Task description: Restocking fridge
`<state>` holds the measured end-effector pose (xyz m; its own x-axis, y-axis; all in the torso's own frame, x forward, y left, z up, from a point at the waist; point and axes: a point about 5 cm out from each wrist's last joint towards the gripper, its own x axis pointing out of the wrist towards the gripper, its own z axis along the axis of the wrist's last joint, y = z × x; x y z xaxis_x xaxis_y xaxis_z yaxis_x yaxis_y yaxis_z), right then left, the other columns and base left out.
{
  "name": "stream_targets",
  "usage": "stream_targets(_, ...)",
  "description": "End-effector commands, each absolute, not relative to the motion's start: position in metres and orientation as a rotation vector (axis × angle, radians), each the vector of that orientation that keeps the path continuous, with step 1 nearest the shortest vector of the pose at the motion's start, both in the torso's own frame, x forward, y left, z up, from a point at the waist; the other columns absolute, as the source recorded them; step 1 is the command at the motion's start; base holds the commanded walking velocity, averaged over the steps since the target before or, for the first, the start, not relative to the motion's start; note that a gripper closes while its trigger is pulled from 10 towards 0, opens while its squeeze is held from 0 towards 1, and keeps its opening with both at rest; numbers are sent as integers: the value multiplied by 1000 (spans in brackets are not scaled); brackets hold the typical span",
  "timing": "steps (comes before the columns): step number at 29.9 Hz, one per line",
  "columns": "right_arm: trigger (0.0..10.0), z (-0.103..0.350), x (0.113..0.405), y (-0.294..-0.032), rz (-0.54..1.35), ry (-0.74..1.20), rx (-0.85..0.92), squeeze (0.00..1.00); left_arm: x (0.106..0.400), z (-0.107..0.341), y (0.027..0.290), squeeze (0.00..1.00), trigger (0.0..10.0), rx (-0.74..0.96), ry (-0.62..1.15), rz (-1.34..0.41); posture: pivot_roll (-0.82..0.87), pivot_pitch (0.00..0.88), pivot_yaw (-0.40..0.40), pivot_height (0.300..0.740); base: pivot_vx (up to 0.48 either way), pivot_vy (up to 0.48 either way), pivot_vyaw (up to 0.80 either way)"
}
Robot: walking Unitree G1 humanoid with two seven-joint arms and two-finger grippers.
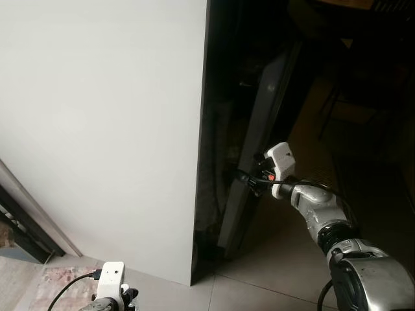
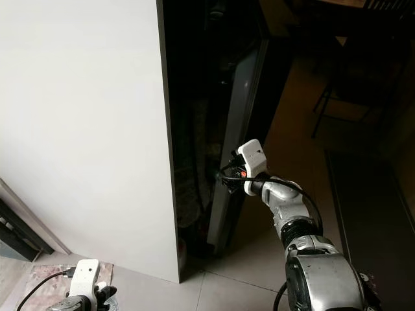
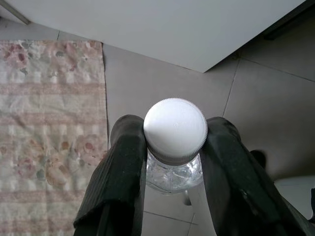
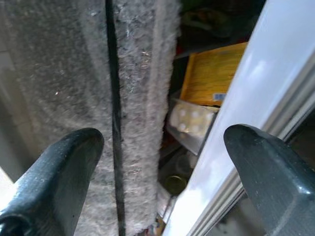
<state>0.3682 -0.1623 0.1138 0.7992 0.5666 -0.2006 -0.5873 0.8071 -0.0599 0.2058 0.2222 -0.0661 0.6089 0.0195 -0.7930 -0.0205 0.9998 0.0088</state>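
While the left gripper (image 3: 172,162) hung low over tile floor (image 3: 266,108) and rug (image 3: 44,123), fingers clamped on a clear bottle (image 3: 175,147), white cap unmarked, the right gripper (image 4: 162,172) sat fingers apart at the fridge door (image 1: 259,139) edge. Yellow package (image 4: 209,73) inside; print unreadable.

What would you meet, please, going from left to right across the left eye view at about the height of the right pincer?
White fridge side panel → dark gap into the fridge interior → edge of the slightly open fridge door → right pincer reaching to that edge → dim tiled floor.
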Motion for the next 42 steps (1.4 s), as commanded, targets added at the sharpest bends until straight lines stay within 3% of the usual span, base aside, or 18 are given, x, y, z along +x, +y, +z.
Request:
stream_targets(1,10000,122,373,-166,575,146,-143,0,205,-67,223,0,10000,3,925,24,-1,0,-42,740,0,0,0)
stream_targets(15,10000,123,376,-185,376,124,-140,0,205,-67,224,0,10000,4,926,33,4,0,-44,740,0,0,0)
stream_targets(21,10000,116,372,-212,148,159,-160,0,205,-66,223,0,10000,4,926,30,3,0,-45,740,0,0,0)
stream_targets(32,10000,67,332,-266,-177,329,-119,0,205,-66,223,0,10000,7,930,29,-7,0,-44,740,0,0,0)
stream_targets(42,10000,3,285,-253,-179,569,-33,0,206,-66,224,0,10000,44,938,10,-9,0,-46,740,0,0,0)
